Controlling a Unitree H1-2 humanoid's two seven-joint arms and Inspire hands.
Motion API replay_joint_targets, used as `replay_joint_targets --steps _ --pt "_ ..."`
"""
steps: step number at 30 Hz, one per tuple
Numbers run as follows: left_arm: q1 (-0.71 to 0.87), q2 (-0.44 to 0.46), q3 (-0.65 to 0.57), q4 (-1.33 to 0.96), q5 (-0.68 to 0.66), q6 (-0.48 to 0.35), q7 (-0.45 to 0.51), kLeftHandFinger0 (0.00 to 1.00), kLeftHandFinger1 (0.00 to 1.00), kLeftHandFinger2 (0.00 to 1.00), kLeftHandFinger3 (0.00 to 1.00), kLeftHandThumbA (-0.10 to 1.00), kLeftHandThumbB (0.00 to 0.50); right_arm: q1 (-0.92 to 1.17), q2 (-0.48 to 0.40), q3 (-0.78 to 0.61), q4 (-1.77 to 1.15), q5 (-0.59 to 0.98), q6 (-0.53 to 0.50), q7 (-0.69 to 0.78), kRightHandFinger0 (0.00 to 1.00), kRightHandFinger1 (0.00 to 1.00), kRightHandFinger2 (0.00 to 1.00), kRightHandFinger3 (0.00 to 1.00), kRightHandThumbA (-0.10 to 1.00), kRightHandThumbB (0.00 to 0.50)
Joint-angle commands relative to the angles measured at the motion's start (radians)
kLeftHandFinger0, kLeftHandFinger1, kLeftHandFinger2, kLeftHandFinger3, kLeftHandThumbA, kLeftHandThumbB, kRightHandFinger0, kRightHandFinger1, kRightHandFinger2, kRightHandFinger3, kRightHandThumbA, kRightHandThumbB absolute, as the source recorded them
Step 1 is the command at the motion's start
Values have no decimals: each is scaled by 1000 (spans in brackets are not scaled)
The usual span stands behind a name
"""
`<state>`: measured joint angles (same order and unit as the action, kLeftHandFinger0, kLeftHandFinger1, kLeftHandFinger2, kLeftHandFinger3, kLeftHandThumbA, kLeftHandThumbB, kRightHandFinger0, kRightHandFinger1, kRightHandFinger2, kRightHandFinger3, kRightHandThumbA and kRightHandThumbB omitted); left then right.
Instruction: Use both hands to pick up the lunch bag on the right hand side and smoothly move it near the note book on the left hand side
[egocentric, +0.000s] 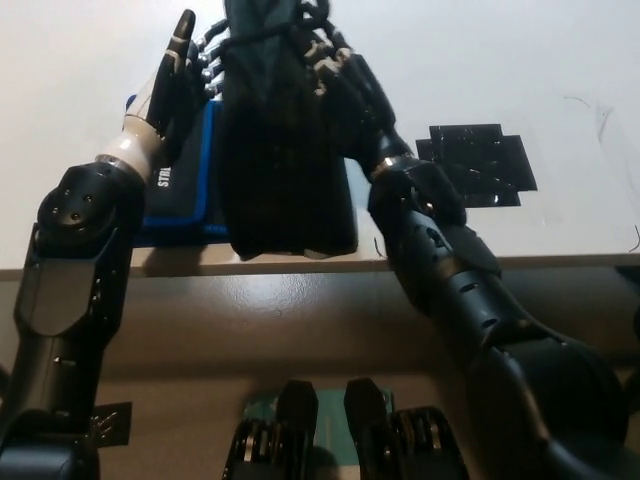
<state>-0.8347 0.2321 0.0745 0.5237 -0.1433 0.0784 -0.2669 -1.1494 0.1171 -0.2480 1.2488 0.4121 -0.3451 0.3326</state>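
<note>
Table (500, 60), white flat top w/ pale front edge, carries everything. Black soft fabric lunch bag (285, 150) sits upright near the front edge, beside a blue flat notebook (180, 195) w/ dark cover. Black square tape patch (477, 165) lies well apart to the right. Black right hand (345, 80) presses bag's right side; white left hand (175, 85) presses its left side, bag clasped between both.

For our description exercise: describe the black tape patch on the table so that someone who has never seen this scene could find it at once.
Start at the white table and go to its right part, past the robot's black right hand that, with the left hand, holds the dark fabric lunch bag. There lies a flat, glossy black tape patch, roughly cross-shaped. Unlike the bag and the blue notebook, it lies alone.
</note>
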Motion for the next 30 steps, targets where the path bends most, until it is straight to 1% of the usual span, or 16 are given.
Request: replay_joint_targets --steps 1,2,3,6,7,12,13,15,18,20,23,25,27,28,29,30 --pt "-32 48 6 -65 -19 -14 -36 1000 1000 1000 1000 1000 385 1 -54 12 -83 -49 -59 -58 1000 1000 1000 1000 1000 385" --pt "-30 54 6 -70 -18 -14 -39 1000 1000 1000 1000 1000 384 8 -61 14 -98 -54 -58 -69 1000 1000 1000 1000 1000 384" --pt "-21 64 8 -79 -19 -15 -44 1000 1000 1000 1000 1000 395 24 -75 11 -123 -55 -49 -69 1000 1000 1000 1000 1000 404" --pt "-5 76 18 -101 -26 -12 -44 1000 1000 1000 1000 1000 389 58 -102 19 -183 -70 -34 -74 1000 1000 1000 1000 1000 405" --pt "1 82 20 -109 -28 -14 -45 1000 1000 1000 1000 1000 376 72 -115 28 -206 -83 -29 -76 1000 1000 1000 1000 1000 395" --pt "34 118 26 -165 -41 -10 -71 1000 1000 1000 1000 1000 391 143 -153 34 -355 -90 36 -93 1000 1000 1000 1000 1000 398" --pt "40 123 28 -176 -41 -12 -72 1000 1000 1000 1000 1000 393 156 -161 35 -382 -87 45 -91 1000 1000 1000 1000 1000 379" --pt "47 129 28 -192 -40 -14 -72 1000 1000 1000 1000 1000 393 169 -171 36 -412 -86 54 -90 1000 1000 1000 1000 1000 367" --pt "59 135 27 -213 -44 -12 -72 1000 1000 1000 1000 1000 401 183 -178 31 -444 -68 85 -83 1000 1000 1000 1000 1000 366" --pt "71 133 23 -231 -46 -5 -72 1000 1000 1000 1000 1000 406 195 -180 28 -452 -63 87 -84 1000 1000 1000 1000 1000 378" --pt "112 135 29 -281 -50 -5 -65 1000 1000 1000 1000 1000 382 218 -189 25 -484 -55 96 -74 1000 1000 1000 1000 1000 371" --pt "164 157 45 -334 -54 -1 -64 1000 1000 1000 1000 1000 410 253 -209 29 -559 -71 121 -88 1000 1000 1000 1000 1000 365" --pt "202 175 57 -382 -57 16 -61 1000 1000 1000 1000 1000 422 288 -223 35 -635 -88 145 -99 1000 1000 1000 1000 1000 376" --pt "241 186 73 -425 -66 11 -62 1000 1000 1000 1000 1000 449 330 -238 47 -708 -125 129 -107 1000 1000 1000 1000 1000 350" --pt "268 197 83 -460 -69 9 -63 1000 1000 1000 1000 1000 476 369 -251 55 -777 -143 147 -108 1000 1000 1000 1000 1000 360" --pt "286 200 89 -479 -67 -3 -61 1000 1000 1000 1000 1000 460 394 -259 59 -818 -151 157 -107 1000 1000 1000 1000 1000 368"
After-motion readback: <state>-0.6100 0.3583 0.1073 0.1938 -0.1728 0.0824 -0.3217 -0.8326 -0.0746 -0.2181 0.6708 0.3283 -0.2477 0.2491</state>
